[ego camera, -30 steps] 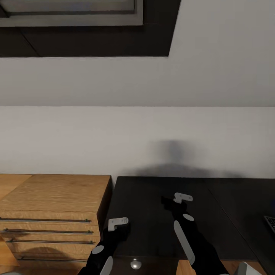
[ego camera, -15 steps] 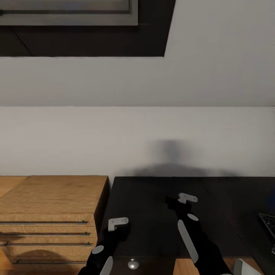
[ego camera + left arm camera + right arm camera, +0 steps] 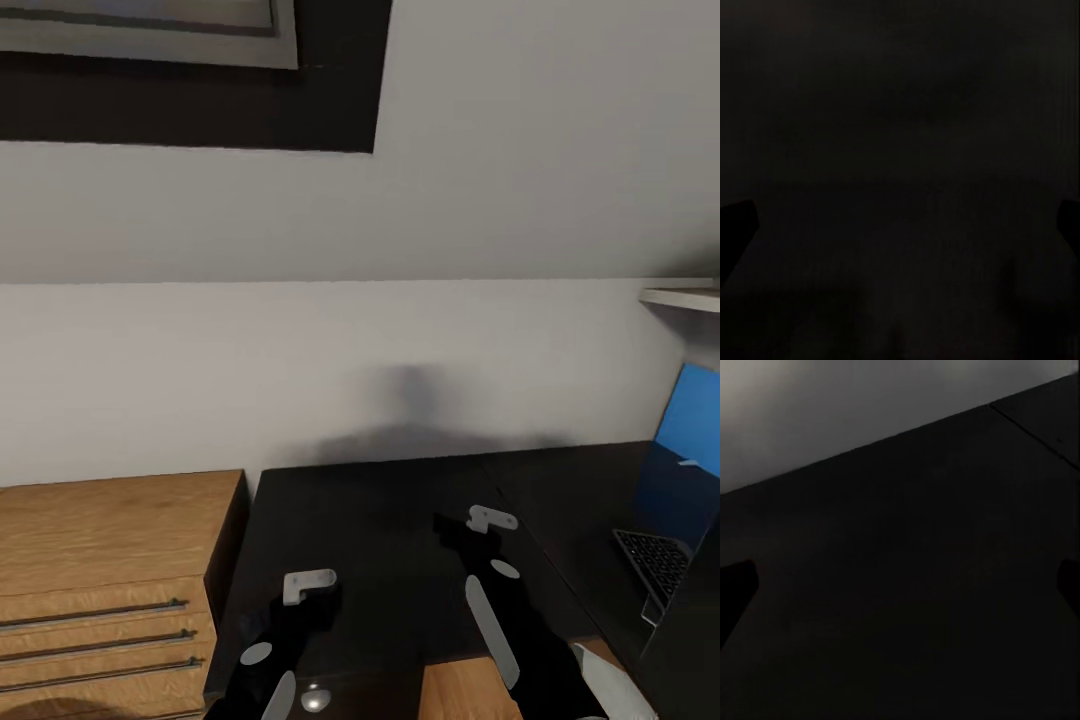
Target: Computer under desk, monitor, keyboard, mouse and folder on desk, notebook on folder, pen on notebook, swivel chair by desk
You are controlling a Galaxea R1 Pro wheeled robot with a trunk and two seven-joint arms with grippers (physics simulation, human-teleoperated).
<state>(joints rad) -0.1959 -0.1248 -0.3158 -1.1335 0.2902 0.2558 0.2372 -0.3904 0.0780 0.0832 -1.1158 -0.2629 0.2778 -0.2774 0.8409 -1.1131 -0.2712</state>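
A dark keyboard (image 3: 650,560) lies at the right end of the black desk (image 3: 400,520), one edge tilted up. Behind it stands a bright blue panel (image 3: 692,425), seemingly the monitor's screen, cut off by the picture's edge. My left gripper (image 3: 322,562) hangs over the desk's front left part. My right gripper (image 3: 452,527) reaches over the desk's middle, well left of the keyboard. In each wrist view the dark fingertips (image 3: 736,225) (image 3: 735,585) sit far apart at the picture's edges, with nothing between them. Mouse, folder, notebook, pen, chair and computer are out of view.
A wooden chest of drawers (image 3: 110,560) with metal bar handles stands against the desk's left side. A white wall rises behind both. A light shelf (image 3: 685,296) juts out at upper right, above the blue panel. A dark-framed window (image 3: 200,80) is high on the left.
The camera has turned to the right: the chest slid left, and more of the keyboard, the blue panel and the shelf came into view. Both arms keep their pose.
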